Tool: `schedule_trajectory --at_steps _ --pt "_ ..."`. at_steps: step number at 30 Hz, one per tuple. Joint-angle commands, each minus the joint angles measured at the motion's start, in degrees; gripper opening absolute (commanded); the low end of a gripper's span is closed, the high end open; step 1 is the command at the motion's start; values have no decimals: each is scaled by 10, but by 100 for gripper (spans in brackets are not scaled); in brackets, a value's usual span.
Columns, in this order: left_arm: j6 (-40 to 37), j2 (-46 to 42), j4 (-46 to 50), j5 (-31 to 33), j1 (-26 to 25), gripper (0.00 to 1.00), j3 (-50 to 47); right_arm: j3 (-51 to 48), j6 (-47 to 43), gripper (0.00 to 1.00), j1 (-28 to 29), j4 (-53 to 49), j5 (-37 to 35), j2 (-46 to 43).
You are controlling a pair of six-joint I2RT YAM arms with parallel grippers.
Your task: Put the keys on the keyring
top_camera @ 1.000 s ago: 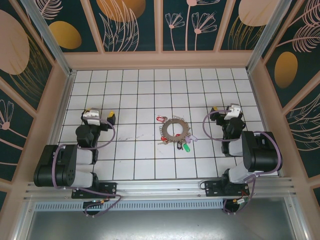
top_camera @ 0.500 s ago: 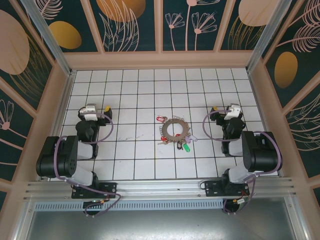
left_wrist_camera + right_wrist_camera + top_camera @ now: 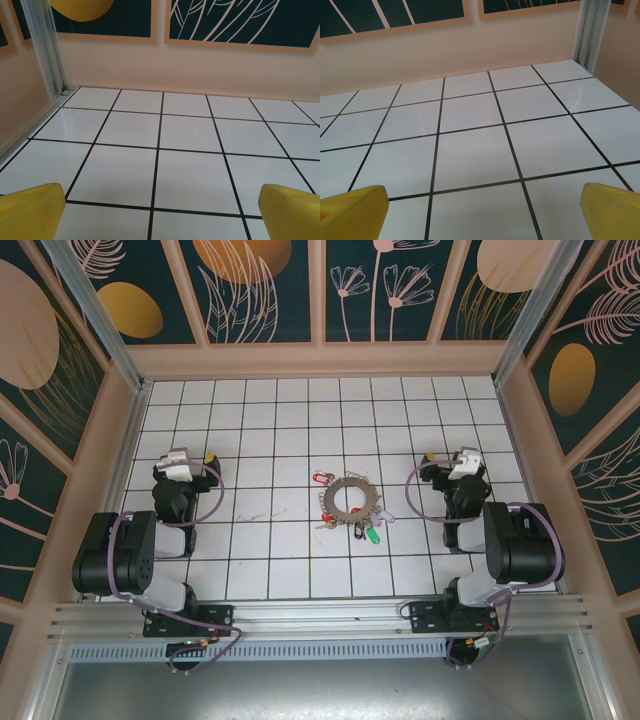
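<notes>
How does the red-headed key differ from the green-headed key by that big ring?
The red-headed key has a red plastic head; the green-headed key a green one. The red-headed key lies at the far-left edge of the keyring; the green-headed key at its near-right edge. Both are small and lie on the tiled table by the ring's rim; whether either is threaded on is too small to tell.
</notes>
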State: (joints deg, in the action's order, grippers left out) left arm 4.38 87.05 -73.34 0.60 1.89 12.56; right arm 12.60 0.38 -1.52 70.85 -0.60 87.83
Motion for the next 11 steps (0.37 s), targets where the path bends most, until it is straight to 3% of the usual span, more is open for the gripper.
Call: schedule_trajectory --at_steps 1,11 --pt "9 0 -6 8 2 99 4 5 7 99 2 11 -9 4" --pt "7 -1 -6 4 2 99 4 6 7 99 1 9 -7 4"
